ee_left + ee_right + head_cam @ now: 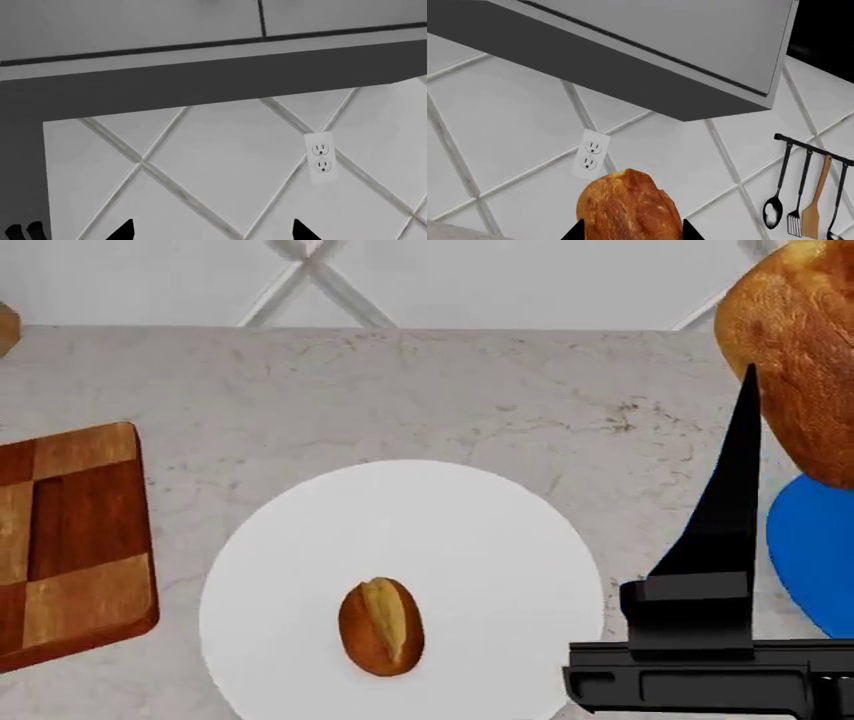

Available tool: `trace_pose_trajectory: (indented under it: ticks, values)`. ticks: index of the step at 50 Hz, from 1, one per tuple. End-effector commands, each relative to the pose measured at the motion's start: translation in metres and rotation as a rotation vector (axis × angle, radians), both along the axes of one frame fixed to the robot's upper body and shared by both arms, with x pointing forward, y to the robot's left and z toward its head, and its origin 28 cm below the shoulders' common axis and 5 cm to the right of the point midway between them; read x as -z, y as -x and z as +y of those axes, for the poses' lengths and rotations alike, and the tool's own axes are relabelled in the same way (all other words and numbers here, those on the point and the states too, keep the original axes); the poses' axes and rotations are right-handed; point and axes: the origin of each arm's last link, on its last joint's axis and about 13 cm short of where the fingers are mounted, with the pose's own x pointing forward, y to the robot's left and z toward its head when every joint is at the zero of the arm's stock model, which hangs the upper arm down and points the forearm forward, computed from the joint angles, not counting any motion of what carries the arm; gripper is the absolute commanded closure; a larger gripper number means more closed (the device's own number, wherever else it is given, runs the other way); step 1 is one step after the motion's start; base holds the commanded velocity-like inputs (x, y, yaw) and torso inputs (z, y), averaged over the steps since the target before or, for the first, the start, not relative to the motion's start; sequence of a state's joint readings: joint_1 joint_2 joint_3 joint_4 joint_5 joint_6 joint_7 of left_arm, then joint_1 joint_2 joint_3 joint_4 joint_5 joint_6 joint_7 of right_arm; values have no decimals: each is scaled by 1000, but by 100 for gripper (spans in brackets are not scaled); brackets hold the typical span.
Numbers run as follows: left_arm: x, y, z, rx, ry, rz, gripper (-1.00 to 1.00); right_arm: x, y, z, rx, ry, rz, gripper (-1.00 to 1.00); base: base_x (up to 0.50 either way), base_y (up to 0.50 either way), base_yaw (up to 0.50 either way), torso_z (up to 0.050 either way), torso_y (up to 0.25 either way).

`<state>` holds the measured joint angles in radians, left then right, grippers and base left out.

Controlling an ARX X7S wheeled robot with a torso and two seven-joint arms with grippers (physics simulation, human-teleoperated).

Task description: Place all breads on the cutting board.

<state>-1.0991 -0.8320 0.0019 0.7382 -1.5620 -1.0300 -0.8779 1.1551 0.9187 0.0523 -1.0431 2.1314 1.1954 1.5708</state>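
One golden loaf [629,207] sits gripped between the right claw [630,231] tips above the tabletop [534,400], a brown roll [382,626] lies on the white plate [494,540] beside the cutting board [74,540], and the left claw [212,231] stands open.

Even bright simulated light, soft shadows, sharp, no glare

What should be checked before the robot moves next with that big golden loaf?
1. Loaf between right gripper tips: ok; it sits between them in the right wrist view.
2. Loaf lifted off the counter: ok, it seems raised by the head view's right edge.
3. Board free to receive it: cannot tell, only part is visible, and that part is bare.
4. Roll out of the path: not ok; it lies on the white plate between loaf and board.
5. Left gripper empty: ok, nothing between its tips.
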Motion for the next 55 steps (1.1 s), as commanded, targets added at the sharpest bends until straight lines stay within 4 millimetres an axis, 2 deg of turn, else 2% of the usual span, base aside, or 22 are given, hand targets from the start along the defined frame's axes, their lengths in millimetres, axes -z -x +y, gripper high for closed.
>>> trace_pose_trajectory:
  ticks: [1,20,32,55]
  values:
    - [-2,-1,-2,24,2,-21,-100,-2,-2,2,11,-2,-35,100,307,501,0,0,10]
    - [-3,1,-1,22,5,-26,-100,-1,-4,3,15,12,-22,100,90,500,0,0,1]
    - [-3,2,-1,20,3,-30,-100,1,-3,2,17,14,-10,100,400,416,0,0,1]
    - [-4,4,-2,22,2,-32,-100,6,-4,3,19,44,58,100,480,23,0,0,1]
